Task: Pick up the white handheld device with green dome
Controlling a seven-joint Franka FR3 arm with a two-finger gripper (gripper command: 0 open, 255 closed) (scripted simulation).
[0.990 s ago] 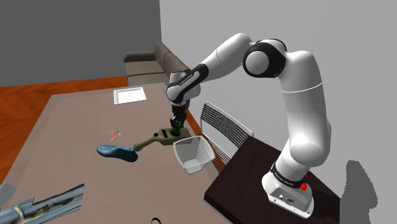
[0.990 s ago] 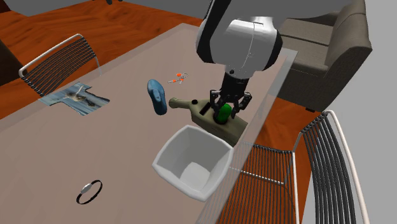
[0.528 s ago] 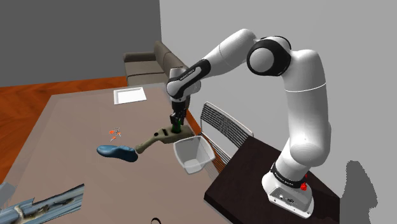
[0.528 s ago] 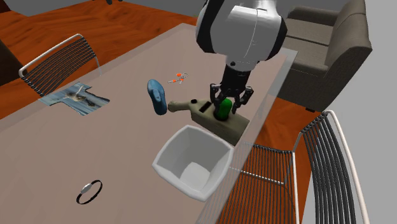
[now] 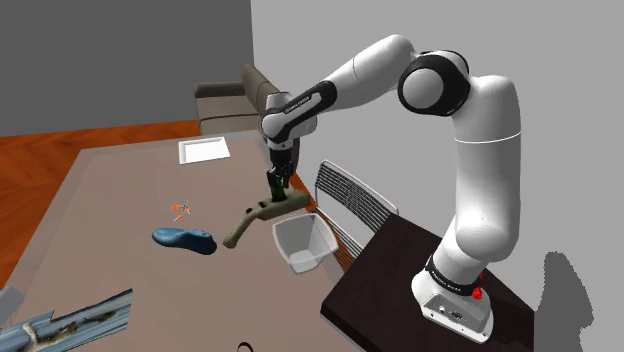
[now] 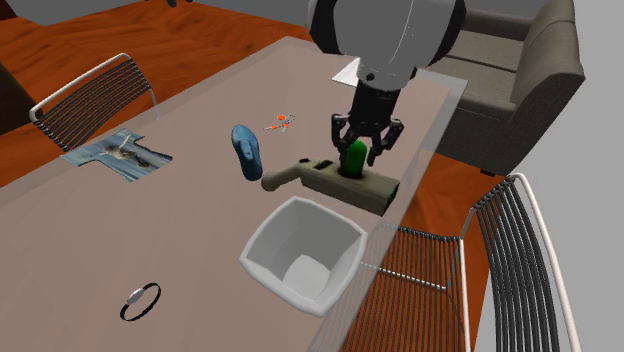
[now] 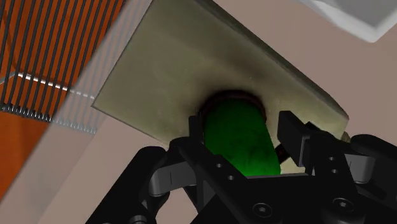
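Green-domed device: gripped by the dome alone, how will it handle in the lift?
Likely stiff: the device hangs as one piece from the claw. Probably tail-heavy, since its long handle droops below the body. The round green dome may let it pivot or slip.

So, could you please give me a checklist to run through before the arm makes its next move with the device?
1. Grasp: the claw is shut on the green dome, one finger on each side. Ok.
2. Device level: in the shoulder view it hangs tilted, with the handle drooping. Not ok.
3. Handle tip clear of the table: cannot tell.
4. White bin: close beside the device but apart from it. Ok.
5. Blue shoe: near the handle end, not touching it. Ok.
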